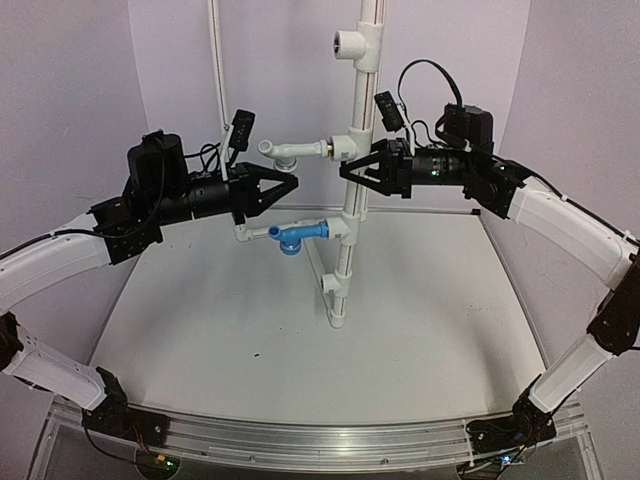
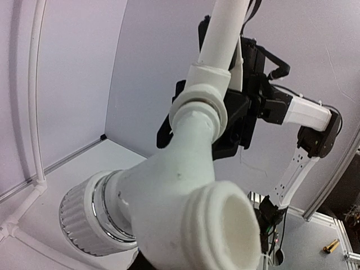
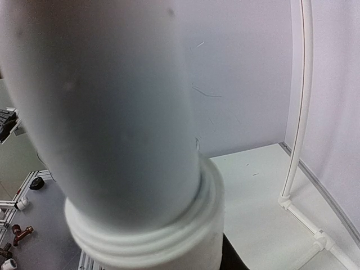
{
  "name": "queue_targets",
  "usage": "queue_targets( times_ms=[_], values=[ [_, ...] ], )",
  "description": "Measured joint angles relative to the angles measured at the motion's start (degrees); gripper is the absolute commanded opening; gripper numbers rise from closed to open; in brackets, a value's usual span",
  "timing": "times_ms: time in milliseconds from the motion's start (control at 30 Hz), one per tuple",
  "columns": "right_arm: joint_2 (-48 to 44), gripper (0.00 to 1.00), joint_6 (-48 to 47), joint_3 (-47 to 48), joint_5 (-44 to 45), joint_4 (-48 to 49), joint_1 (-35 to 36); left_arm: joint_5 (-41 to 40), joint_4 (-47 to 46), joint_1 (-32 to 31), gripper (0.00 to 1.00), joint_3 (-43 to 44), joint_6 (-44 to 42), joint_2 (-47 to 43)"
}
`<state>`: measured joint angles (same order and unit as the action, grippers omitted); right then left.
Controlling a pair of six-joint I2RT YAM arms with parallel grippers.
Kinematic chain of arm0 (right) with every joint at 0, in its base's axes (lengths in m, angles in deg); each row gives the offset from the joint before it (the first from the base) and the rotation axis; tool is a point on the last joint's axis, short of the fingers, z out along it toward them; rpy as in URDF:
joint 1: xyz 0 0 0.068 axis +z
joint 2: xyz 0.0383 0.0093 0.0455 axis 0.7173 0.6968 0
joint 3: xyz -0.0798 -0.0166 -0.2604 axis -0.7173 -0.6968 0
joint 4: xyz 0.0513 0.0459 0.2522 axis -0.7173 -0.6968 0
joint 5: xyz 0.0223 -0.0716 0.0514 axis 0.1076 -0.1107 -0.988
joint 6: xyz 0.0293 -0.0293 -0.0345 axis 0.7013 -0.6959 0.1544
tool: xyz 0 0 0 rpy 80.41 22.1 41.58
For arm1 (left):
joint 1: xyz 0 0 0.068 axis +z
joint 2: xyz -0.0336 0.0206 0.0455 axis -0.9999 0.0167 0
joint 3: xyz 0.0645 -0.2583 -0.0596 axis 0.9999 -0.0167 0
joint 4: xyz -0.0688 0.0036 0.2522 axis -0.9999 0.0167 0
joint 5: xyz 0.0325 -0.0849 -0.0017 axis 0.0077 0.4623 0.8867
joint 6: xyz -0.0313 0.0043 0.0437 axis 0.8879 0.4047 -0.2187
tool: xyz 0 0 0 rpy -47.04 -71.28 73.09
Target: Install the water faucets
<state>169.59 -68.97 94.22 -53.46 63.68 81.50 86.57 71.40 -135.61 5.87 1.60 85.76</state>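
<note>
A white faucet [image 1: 285,150] sticks out leftward from the middle fitting of the upright white pipe [image 1: 352,200]. A blue faucet [image 1: 296,237] sticks out leftward from the lower fitting. My left gripper [image 1: 294,182] hovers between the two faucets with its fingertips together and nothing between them. The left wrist view is filled by the white faucet [image 2: 180,185], which hides the fingers. My right gripper [image 1: 350,172] is closed around the upright pipe just below the middle fitting. That pipe [image 3: 101,112] fills the right wrist view.
The top fitting [image 1: 350,42] on the pipe has an open mouth facing left. A thin white pipe [image 1: 215,60] runs up the back wall. The pipe foot [image 1: 337,315] stands mid-table. Walls close in at left, back and right. An aluminium rail [image 1: 300,435] edges the front.
</note>
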Motion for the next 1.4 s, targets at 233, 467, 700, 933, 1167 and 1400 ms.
queue_targets(
  times_ms=[233, 467, 700, 933, 1167, 1400],
  values=[
    [0.00, 0.00, -0.02, 0.00, -0.15, 0.01, -0.01, -1.86, -9.36, -0.01, 0.12, -4.15, 4.30, -0.59],
    [0.00, 0.00, -0.04, 0.00, -0.24, 0.02, -0.01, -1.91, -14.66, 1.83, 0.12, -6.08, 7.72, -0.70],
    [0.00, 0.00, 0.11, 0.00, -0.02, 0.07, -0.18, 1.95, -18.50, 4.98, 0.12, -6.83, 11.63, -0.63],
    [-0.08, 0.00, -0.12, -0.11, -0.53, 0.02, -0.50, 3.64, -22.69, 8.59, 0.14, -6.80, 14.58, 1.60],
    [-0.42, 0.00, -0.44, -0.46, -0.30, 0.02, -0.51, 5.37, -24.05, 10.64, 0.14, -5.82, 17.46, 6.21],
    [-0.42, 0.00, -0.42, -0.46, 0.03, 0.03, -0.49, 6.72, -25.24, 10.69, 0.14, -6.07, 19.73, 6.49]
  ],
)
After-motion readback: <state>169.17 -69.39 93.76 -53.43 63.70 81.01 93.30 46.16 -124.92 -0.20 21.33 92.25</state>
